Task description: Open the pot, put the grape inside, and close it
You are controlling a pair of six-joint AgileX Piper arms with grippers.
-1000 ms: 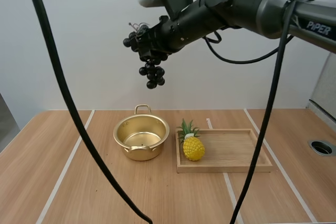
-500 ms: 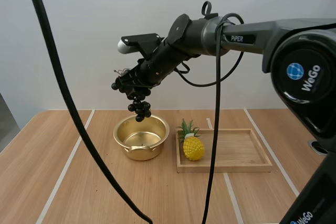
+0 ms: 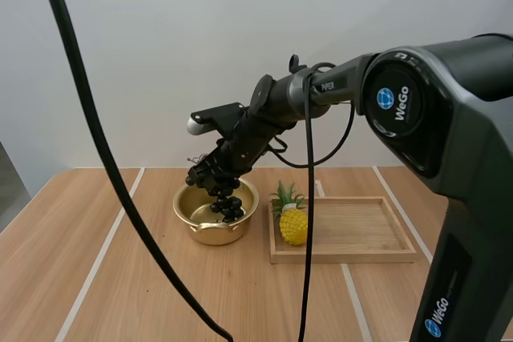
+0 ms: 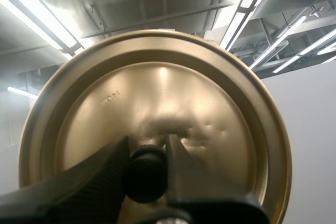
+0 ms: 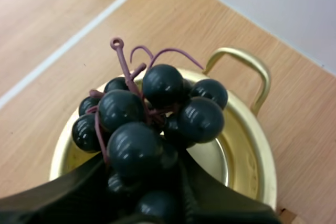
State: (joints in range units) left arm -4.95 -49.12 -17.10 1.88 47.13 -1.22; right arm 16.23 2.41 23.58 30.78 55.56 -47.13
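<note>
Pot (image 3: pixel 210 232) open. Your left end effector (image 4: pixel 147 153) clamps lid (image 4: pixel 157 93) by knob, off pot. Your right end effector (image 3: pixel 211 176) pinches grape bunch (image 5: pixel 157 85), low over pot mouth, tip dipping inside. Left for you: release grapes, refit lid.

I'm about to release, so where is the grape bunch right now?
In the high view the grape bunch hangs from the right gripper over the open pot, just left of the pineapple in the wooden tray.
</note>
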